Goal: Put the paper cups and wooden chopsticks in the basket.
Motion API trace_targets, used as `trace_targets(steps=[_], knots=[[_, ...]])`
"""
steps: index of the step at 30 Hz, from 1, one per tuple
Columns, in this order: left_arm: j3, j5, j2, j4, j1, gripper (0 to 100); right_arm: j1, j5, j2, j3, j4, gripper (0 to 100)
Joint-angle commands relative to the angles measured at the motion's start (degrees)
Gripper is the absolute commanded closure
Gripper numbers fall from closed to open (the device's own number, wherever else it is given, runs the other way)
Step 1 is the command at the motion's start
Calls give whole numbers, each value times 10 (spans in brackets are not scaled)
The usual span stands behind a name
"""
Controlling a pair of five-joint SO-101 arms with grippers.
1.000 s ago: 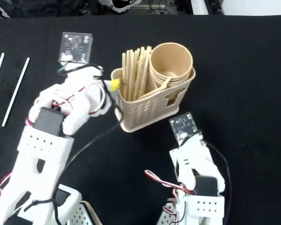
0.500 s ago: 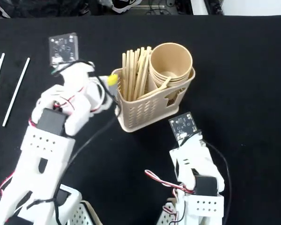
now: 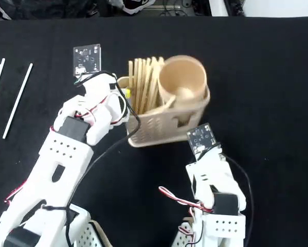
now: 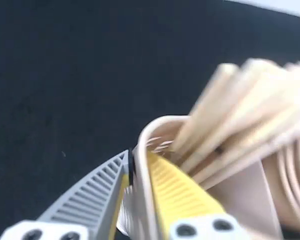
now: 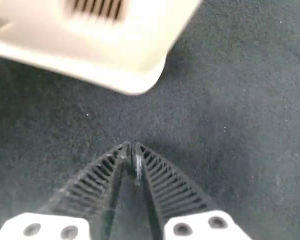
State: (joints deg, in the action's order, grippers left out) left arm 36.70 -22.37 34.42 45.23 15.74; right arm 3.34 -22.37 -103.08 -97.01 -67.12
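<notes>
Near the table's (image 3: 277, 77) centre, a little toward 12 o'clock:

1. Basket (image 3: 159, 126). Beige, with a slotted wall, standing on black cloth. Whether it sits flat or leans cannot be told, and its base is out of sight from above.
2. Wooden chopsticks (image 3: 143, 82). One bundle, ends up, in the basket's 9 o'clock half. Their lower lengths are hidden behind the wall and they cannot be counted.
3. Paper cups (image 3: 182, 80). Nested, mouth up, in the basket's 3 o'clock half and touching the chopsticks. Only the top cup's mouth is plain, so the number in the stack is uncertain.
4. Left gripper (image 3: 124, 94). At the basket's 9 o'clock rim, on an arm coming from 7 o'clock. The left wrist view shows it clamped on the basket's wall, with the grey finger (image 4: 89, 195) outside and the yellow finger (image 4: 177, 192) inside beside the chopsticks. The lower parts of both fingers are cut off by the edge of that view.
5. Right gripper (image 5: 131, 147). Pincer tips pressed together with nothing between them, over bare cloth. A rounded corner of the basket lies just beyond the tips, apart from them, with the rest of the basket cut off. From above, the right arm (image 3: 215, 180) stands at 6 o'clock, and a small circuit board (image 3: 201, 138) covers its front end.
6. Two white rods (image 3: 17, 100). Thin, lying well apart from the basket at the 9 to 10 o'clock edge. The outer one is cut off.
</notes>
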Motion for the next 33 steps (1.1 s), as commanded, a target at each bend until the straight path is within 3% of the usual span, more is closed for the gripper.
trace_targets(steps=[1, 7, 15, 24, 29, 33], knots=[[-31, 4, 4, -7, -9, 970, -6, -2, -38, 5, -2, 985], [-102, 104, -6, -1, -22, 971, -6, -2, -38, 5, -3, 985], [-160, 111, -73, -2, -153, 971, -6, -2, -38, 5, -3, 985], [-265, 109, -236, -1, -234, 965, -7, -2, -38, 5, -2, 985], [-331, 110, -264, 69, -235, 816, -7, -2, -38, 5, 0, 985], [-396, 111, -264, 141, -218, 766, -6, -2, -38, 5, 1, 985]])
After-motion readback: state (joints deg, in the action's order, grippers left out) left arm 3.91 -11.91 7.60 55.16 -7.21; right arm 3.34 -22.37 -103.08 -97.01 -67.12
